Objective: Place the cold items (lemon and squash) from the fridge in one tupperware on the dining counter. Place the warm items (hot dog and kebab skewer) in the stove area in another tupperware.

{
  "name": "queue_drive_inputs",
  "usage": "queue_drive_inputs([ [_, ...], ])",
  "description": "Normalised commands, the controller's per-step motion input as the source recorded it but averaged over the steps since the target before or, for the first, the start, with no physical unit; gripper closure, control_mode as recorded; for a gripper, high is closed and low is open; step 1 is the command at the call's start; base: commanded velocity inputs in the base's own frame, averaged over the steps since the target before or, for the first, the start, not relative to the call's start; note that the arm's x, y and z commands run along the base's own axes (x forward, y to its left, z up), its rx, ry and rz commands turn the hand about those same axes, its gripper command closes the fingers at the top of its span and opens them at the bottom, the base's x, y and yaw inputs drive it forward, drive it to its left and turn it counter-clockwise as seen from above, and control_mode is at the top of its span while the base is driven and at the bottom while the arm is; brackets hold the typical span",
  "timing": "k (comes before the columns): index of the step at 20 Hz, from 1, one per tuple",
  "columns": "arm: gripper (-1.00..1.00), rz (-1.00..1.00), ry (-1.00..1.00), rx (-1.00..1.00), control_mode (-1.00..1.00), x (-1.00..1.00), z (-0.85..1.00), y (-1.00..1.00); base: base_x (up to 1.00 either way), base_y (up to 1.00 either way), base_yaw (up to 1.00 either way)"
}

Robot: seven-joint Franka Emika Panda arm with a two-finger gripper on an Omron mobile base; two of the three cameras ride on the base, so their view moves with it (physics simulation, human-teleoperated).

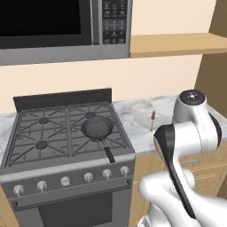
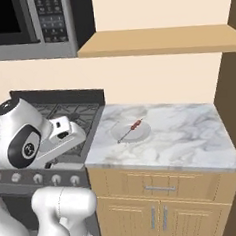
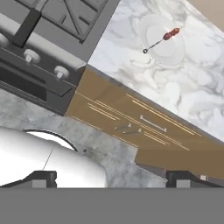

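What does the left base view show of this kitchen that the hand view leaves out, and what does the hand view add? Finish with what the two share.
Left base view alone: the frying pan sitting on a stove burner, the microwave above, and a wooden shelf.
Hand view alone: the grey floor.
Both: the stove, the marble counter beside it, the wooden cabinet fronts under the counter, and the kebab skewer lying on a plate.

The arm is folded high, elbow raised, wrist bent forward and down; the gripper (image 3: 111, 177) hangs free, fingers spread wide, holding nothing.
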Motion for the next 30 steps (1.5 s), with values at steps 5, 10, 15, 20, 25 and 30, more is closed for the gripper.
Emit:
queue_drive_inputs([
  [5, -1.00, 0.00, 0.00, 0.00, 1.00, 0.00, 0.00, 0.00, 0.68, -0.17, 0.00],
  [10, -1.00, 0.00, 0.00, 0.10, -1.00, 0.12, -0.01, -0.10, 0.41, -0.31, 0.00],
  [15, -1.00, -0.07, -0.04, 0.51, -1.00, 0.53, -0.23, -0.47, 0.00, 0.00, 0.00],
  [20, -1.00, -0.24, -0.04, 0.40, -1.00, 0.46, -0.32, -0.22, 0.00, 0.00, 0.00],
  [25, -1.00, -0.44, 0.00, 0.10, -1.00, 0.39, -0.19, -0.03, 0.00, 0.00, 0.00],
  [30, -1.00, -0.46, 0.09, 0.00, -1.00, 0.44, -0.19, 0.00, 0.00, 0.00, 0.00],
])
